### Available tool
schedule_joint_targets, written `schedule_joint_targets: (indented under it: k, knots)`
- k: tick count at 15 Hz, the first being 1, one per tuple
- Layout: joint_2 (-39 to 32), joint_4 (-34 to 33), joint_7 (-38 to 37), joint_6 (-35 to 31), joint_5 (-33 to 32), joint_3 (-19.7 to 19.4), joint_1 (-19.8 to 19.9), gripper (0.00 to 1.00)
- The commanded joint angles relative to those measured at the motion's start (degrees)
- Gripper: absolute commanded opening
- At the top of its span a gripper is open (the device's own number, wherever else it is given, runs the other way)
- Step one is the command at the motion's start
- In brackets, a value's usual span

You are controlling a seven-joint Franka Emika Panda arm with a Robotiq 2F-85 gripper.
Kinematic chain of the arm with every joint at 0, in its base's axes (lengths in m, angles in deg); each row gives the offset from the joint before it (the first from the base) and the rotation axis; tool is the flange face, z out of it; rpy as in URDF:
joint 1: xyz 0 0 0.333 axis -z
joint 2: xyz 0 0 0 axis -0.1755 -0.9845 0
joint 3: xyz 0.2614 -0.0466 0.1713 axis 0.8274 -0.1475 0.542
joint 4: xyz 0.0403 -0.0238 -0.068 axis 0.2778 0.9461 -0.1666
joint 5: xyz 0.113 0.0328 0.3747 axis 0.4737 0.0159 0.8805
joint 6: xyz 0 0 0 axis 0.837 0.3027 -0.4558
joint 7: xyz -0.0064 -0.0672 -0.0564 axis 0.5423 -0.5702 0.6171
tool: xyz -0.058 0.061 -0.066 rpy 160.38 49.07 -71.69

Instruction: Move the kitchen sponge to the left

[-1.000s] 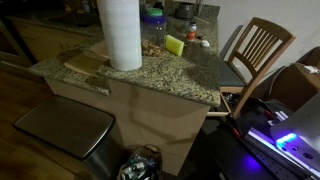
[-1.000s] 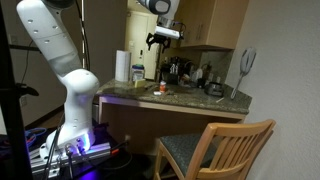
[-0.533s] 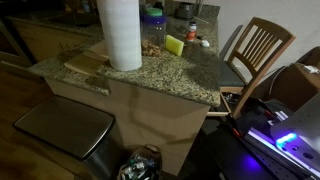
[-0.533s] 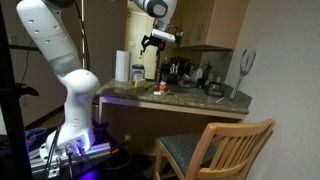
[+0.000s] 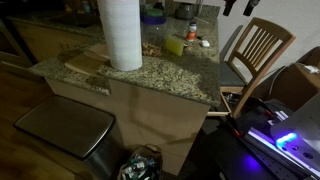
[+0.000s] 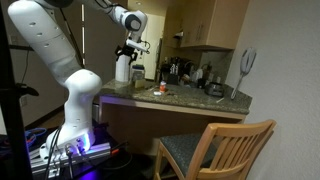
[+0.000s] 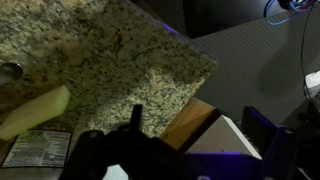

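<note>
Kitchen sponge (image 5: 175, 45) sits on the counter (image 5: 170, 75) while your hand (image 6: 128, 51) hovers high, spread and empty, so a careless drop could clip the paper towel roll (image 5: 120, 35) nearby.

kitchen sponge (image 5: 175, 46) on counter (image 5: 150, 78), beside paper towel roll (image 5: 121, 35)
</note>
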Motion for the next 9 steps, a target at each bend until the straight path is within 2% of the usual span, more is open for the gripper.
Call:
schedule_joint_targets:
  k: [1, 2, 4, 6, 9]
  knots:
    - [-0.06, -0.22, -0.51, -0.01, -0.39, -0.75, -1.27, 1.0]
    - [-0.08, -0.46, -0.47, 0.02, -0.36, -1.13, -1.17, 1.0]
    - [0.34, -0.31, -4.91, 0.58, 0.17, -0.78, -0.51, 1.0]
    - [0.47, 0.16, -9.48, 0.42, 3.81, -1.04, -1.01, 1.0]
    - [1.33, 1.3, -14.71, -3.54, 5.78, -0.39, -0.96, 1.0]
